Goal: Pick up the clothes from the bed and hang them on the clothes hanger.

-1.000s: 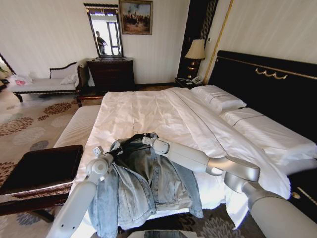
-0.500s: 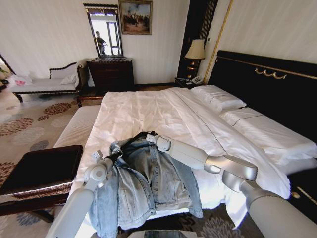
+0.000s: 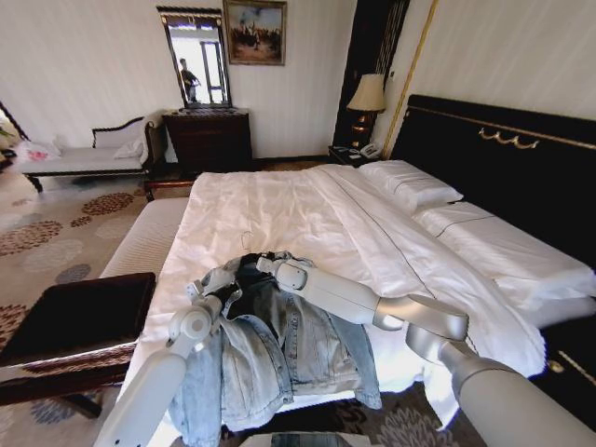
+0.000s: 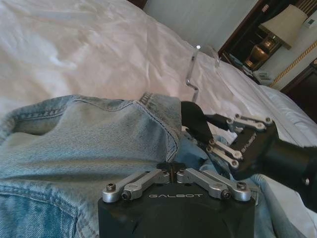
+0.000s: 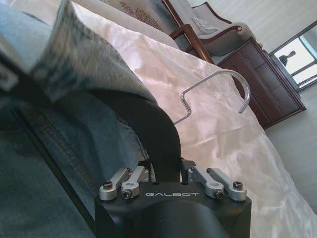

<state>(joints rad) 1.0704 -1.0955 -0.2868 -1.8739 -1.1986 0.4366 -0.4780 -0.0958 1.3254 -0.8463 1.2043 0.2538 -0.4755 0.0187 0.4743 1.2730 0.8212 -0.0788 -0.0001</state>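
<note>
Denim jacket (image 3: 279, 345) lies at the foot corner of the bed (image 3: 307, 219), collar end up toward the grippers and hem hanging off the mattress edge toward the robot, so its long axis runs roughly across the width of the bed, slightly skewed. Clothes hanger (image 5: 163, 134): black body sits inside the collar opening, thin metal hook pointing away from the jacket, out over the bare white sheet toward the far side of the bed; in the right wrist view the hook curves just beyond the fingertips. Right gripper (image 3: 267, 264) has its fingers closed narrow on the black neck of the hanger, directly ahead of the finger links. Left gripper (image 3: 216, 284) is at the collar just beside the right one; its finger links are drawn together with denim bunched right at the tips, probably pinching the collar fabric, though the contact itself is hidden under the cloth. In the left wrist view the right gripper (image 4: 223, 144) sits just past the folded collar edge. Surface: white sheet with wrinkles, a thin dark seam line, two pillows (image 3: 410, 184) against the black headboard (image 3: 521, 158). Room: dark bench (image 3: 74, 321) beside the bed, patterned carpet, dresser (image 3: 209, 138) with mirror, lamp (image 3: 369, 98) on nightstand.
</note>
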